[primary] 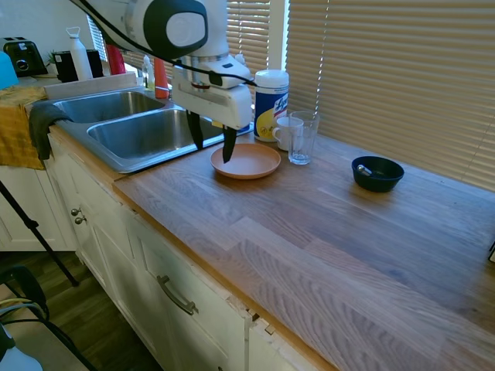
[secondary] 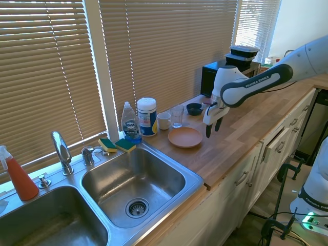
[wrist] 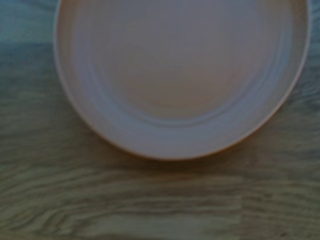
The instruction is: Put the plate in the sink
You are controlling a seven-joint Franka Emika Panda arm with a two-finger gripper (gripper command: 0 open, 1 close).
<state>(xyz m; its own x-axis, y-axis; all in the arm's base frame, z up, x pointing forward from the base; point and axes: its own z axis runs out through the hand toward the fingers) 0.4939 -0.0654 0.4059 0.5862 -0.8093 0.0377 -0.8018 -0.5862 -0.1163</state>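
The round, shallow salmon-orange plate point(primary: 246, 161) point(secondary: 185, 137) point(wrist: 175, 75) lies flat on the wooden countertop point(primary: 325, 232) point(secondary: 241, 138), just beside the rim of the two-basin stainless steel sink point(primary: 131, 135) point(secondary: 130, 179), on the side away from the faucet; nothing rests on it, and it has not yet gone into a basin. The white arm's two-finger gripper point(primary: 210, 142) point(secondary: 211, 128) hangs above the plate's near edge with its dark fingers spread apart and pointing down, clasping nothing; the fingertips are well clear of the plate. In the wrist view the plate fills the upper middle of the frame over the wood grain, blurred. Behind the plate stand a clear drinking glass point(primary: 302, 137) point(secondary: 177, 116), a white mug point(primary: 285, 133) point(secondary: 164, 121) and a white cylindrical wipes canister point(primary: 271, 104) point(secondary: 146, 116), close together; a small dark blue bowl point(primary: 377, 173) point(secondary: 194, 108) sits well apart from the plate, farther from the sink. Two green-and-yellow sponges point(secondary: 117, 145) lie on the sink's back rim, beside a clear dish-soap bottle point(secondary: 130, 123).
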